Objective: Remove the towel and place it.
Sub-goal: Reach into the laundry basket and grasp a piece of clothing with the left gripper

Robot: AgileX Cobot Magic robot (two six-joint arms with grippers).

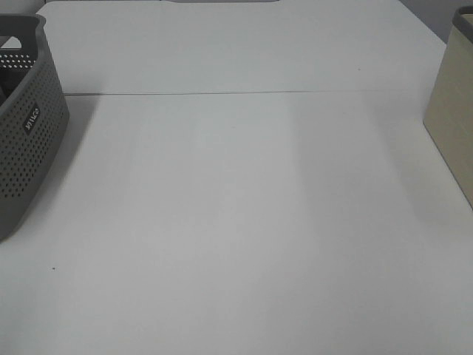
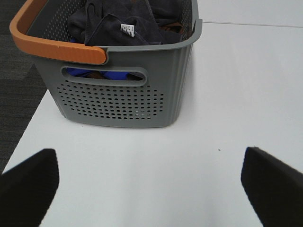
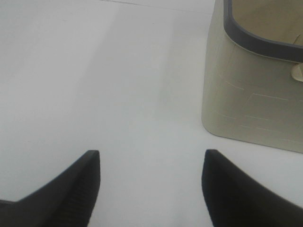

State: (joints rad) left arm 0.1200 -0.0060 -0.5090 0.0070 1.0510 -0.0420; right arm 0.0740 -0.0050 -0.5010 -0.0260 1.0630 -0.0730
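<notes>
On the white table [image 1: 236, 222], a grey basket [image 1: 26, 140] stands at the left and a beige bin [image 1: 452, 126] at the right, the dark towel [image 2: 137, 21] bunched inside the basket, my left gripper [image 2: 149, 163] and right gripper [image 3: 151, 156] both spread open.

Soft, even light falls from overhead, with a cool cast. The white desk [image 1: 236, 237] is bright, close to washed out, with no hard glare; faint broad grey bands lie across its middle. The grey basket [image 1: 26, 133] and the beige bin [image 1: 452, 126] each throw a soft-edged shadow toward the centre. Up close, the dark fingers [image 2: 28, 189] of the left gripper [image 2: 149, 158] are blurred and featureless; the right gripper [image 3: 151, 153] shows faint ribbing. The towel [image 2: 132, 23] is nearly black, its folds hard to read.
</notes>
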